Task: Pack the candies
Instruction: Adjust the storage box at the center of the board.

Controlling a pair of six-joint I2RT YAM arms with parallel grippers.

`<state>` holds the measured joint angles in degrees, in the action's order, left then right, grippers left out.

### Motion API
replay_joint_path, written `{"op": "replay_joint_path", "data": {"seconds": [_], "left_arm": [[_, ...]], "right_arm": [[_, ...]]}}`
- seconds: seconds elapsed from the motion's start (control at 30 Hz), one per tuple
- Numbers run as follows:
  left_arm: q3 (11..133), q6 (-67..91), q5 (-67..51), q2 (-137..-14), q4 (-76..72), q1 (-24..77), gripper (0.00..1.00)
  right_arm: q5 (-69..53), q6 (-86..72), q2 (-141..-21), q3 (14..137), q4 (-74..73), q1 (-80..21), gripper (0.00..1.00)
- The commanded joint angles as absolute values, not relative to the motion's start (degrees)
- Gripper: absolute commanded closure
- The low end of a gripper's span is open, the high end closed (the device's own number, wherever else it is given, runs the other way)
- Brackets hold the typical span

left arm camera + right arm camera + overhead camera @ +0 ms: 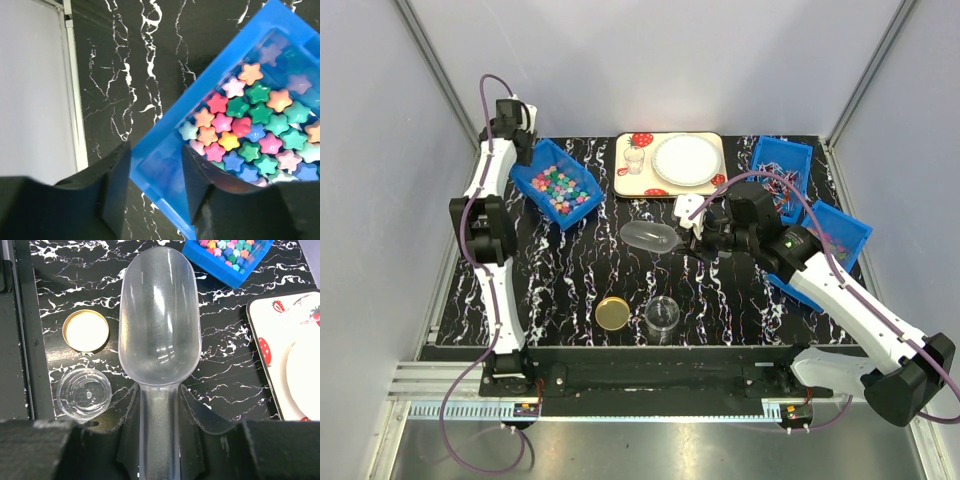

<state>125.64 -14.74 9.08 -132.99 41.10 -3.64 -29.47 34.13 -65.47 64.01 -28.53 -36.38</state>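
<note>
The candies (560, 189) are bright star-shaped sweets filling a blue bin (535, 182) at the back left; they also show in the left wrist view (250, 130) and the right wrist view (227, 251). My left gripper (525, 148) straddles the bin's far corner (160, 165), one finger outside the wall and one inside, closing on it (155, 150). My right gripper (692, 238) is shut on the handle of an empty clear plastic scoop (650, 237), held over the table's middle (159, 395). The scoop's bowl (160, 315) points toward the candy bin.
An open clear jar (662, 315) and its gold lid (613, 313) sit near the front edge, also in the right wrist view: jar (84, 392), lid (85, 330). A strawberry tray (632, 185) with a white plate stands at the back. Two more blue bins (781, 168) (840, 235) are at the right.
</note>
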Motion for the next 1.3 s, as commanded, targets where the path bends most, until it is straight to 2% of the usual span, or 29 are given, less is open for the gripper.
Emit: {"op": "replay_joint_path", "data": {"seconds": [0.0, 0.07, 0.17, 0.23, 0.3, 0.4, 0.5, 0.63, 0.9, 1.2, 1.27], "left_arm": [[123.49, -12.74, 2.46, -130.96, 48.95, -2.99, 0.58], [122.44, -12.57, 1.67, -130.08, 50.00, -2.99, 0.61], [121.55, -12.39, 1.32, -128.24, 51.49, -2.99, 0.59], [121.90, -12.92, 2.45, -127.44, 52.12, -2.90, 0.50], [122.25, -13.18, 3.25, -127.00, 52.38, -2.99, 0.36], [123.75, -13.54, 4.74, -127.44, 52.03, -2.99, 0.24], [124.54, -13.01, 5.27, -128.31, 51.07, -2.99, 0.18], [126.47, -12.22, 7.64, -130.86, 50.27, -2.64, 0.14], [126.04, -13.45, 9.32, -132.98, 49.75, -2.29, 0.16], [116.20, -13.62, 3.79, -127.02, 49.92, -2.02, 0.47], [112.95, -13.01, 2.03, -125.51, 49.75, -2.02, 0.49]], "right_arm": [[-29.88, 33.49, -63.46, 64.86, -26.54, -36.83, 1.00], [-29.79, 33.49, -63.11, 64.86, -26.54, -36.83, 1.00], [-29.88, 33.40, -62.93, 64.78, -26.54, -36.83, 1.00], [-29.97, 33.49, -62.84, 64.86, -26.54, -36.83, 1.00], [-30.06, 33.40, -63.02, 64.95, -26.54, -36.83, 1.00], [-30.23, 33.40, -62.93, 65.13, -26.72, -36.83, 1.00], [-30.06, 33.40, -62.84, 65.04, -26.81, -36.74, 1.00], [-29.88, 33.31, -62.84, 64.95, -26.81, -36.74, 1.00], [-29.79, 33.57, -63.10, 64.86, -26.72, -36.74, 1.00], [-29.79, 33.49, -63.37, 65.13, -26.81, -36.83, 1.00], [-29.88, 33.40, -63.37, 65.21, -26.81, -36.83, 1.00]]}}
